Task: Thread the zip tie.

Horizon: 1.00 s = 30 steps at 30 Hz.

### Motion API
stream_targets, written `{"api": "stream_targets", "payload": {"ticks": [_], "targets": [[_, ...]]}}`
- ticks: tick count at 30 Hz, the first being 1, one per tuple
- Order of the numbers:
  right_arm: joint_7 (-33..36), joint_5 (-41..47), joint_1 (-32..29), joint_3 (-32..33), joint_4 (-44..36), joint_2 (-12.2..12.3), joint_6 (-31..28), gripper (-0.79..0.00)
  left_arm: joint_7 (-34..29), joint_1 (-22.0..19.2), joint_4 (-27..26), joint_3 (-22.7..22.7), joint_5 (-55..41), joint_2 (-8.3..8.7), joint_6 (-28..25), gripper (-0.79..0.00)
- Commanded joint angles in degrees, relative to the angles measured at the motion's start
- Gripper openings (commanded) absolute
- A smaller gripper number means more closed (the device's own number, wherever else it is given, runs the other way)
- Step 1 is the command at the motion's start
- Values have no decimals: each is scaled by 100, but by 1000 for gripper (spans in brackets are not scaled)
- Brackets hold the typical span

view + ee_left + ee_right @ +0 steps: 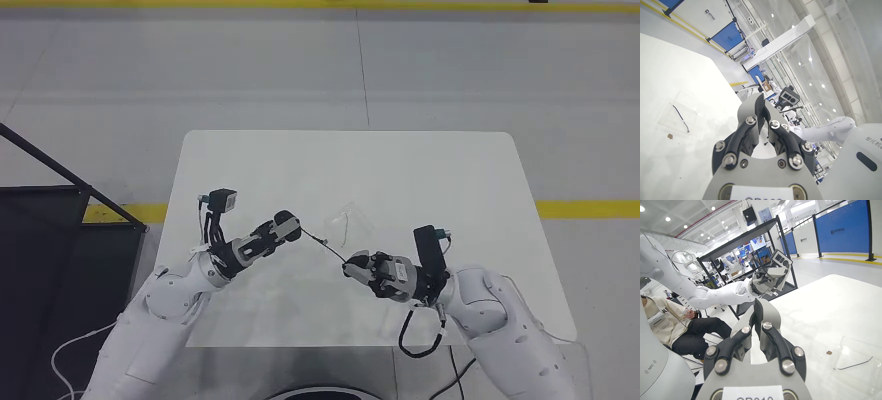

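Observation:
A thin black zip tie (322,246) stretches in the air between my two grippers over the middle of the white table (450,170). My left gripper (293,226) is shut on its left end. My right gripper (350,266) is shut on the other end. In the left wrist view the left gripper (761,99) has its pads pressed together, and so does the right gripper (756,307) in the right wrist view; part of the tie itself shows in the left one. The two grippers face each other, a short gap apart.
A clear plastic bag (352,216) lies on the table just beyond the grippers, with a second black zip tie (680,117) (855,365) on it. A small brown speck (669,136) sits beside the bag. A black rack (40,250) stands off the table's left edge.

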Motion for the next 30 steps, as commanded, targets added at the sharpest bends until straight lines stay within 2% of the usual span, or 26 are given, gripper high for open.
{"api": "stream_targets", "payload": {"ticks": [1,9,17,27,28,30], "targets": [[-218,-40,2,-49,-39,49,0,-785,-9,6,8,-3,-5,0,-10,-785],[-1420,-481,62,-359,-210,314,0,-785,-14,22,31,-19,-12,-2,-52,-785],[-2969,-1277,278,-883,-151,641,0,-785,-31,28,51,-21,-15,-5,-67,-785],[-5729,-3037,945,-2055,201,1087,0,-785,-49,57,58,-51,-24,-3,-122,-785],[-5957,-3221,1037,-2185,248,1127,0,-785,-45,65,59,-59,-33,-2,-122,-785],[-5958,-3192,1187,-2356,254,1186,0,-785,-45,78,52,-70,-33,-1,-120,-785]]}}
